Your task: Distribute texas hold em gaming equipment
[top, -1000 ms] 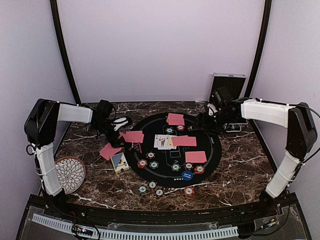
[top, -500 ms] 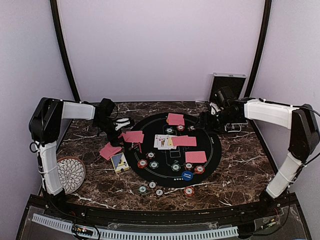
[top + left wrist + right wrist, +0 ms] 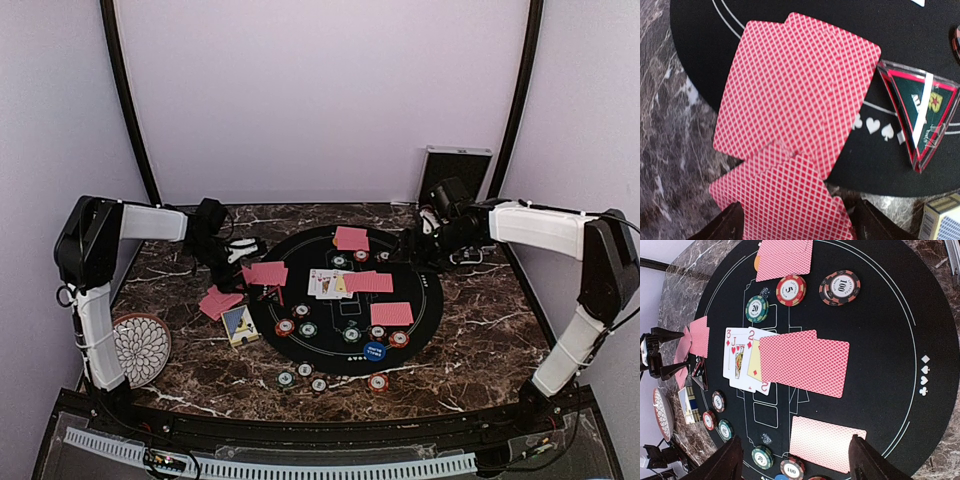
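Observation:
Red-backed playing cards lie in pairs on the round black mat (image 3: 300,255): at the far side (image 3: 351,238), the middle (image 3: 368,282), the near right (image 3: 391,314) and the left rim (image 3: 265,273). Another pair (image 3: 220,301) rests on the marble. Face-up cards (image 3: 322,283) sit at the centre. Poker chips (image 3: 308,329) and a blue button disc (image 3: 374,351) are spread along the near side. My left gripper (image 3: 243,262) is wide open over the red-backed cards (image 3: 785,200). My right gripper (image 3: 408,245) hangs open above the mat's far right, holding nothing.
A card box (image 3: 240,324) and a clear triangular piece (image 3: 920,115) lie by the mat's left rim. The flower-patterned plate (image 3: 140,348) sits near left. The chip case (image 3: 455,170) leans against the back wall. Several chips (image 3: 377,381) lie off the mat near the front.
The left gripper's fingers stand wide open over the cards. The right arm has drifted slightly back, its gripper still open.

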{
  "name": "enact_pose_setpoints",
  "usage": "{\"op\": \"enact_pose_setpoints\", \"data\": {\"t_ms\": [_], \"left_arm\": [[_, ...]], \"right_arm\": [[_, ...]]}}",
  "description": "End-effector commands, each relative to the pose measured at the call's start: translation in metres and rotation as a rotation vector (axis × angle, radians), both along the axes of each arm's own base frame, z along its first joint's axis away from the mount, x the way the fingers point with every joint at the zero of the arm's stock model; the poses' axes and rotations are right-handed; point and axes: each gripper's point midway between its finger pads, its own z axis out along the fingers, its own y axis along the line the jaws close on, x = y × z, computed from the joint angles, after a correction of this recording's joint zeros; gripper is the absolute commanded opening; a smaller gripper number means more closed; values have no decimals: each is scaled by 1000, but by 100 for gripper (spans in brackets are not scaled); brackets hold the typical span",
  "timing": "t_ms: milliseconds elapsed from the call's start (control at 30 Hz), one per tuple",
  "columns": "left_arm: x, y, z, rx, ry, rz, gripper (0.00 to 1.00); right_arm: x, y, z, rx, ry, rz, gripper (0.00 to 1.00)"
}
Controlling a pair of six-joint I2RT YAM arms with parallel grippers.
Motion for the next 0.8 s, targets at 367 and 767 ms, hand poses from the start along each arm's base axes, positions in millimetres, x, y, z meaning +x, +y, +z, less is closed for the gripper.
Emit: {"op": "enact_pose_setpoints", "data": {"t_ms": [367,767], "left_arm": [[-59,53,-8,61,59,136,77],[-35,19,73,-130,29,146,92]], "right_arm": [[4,5,18,60,-58,7,72],[4,7,25,78,-62,9,71]]}}
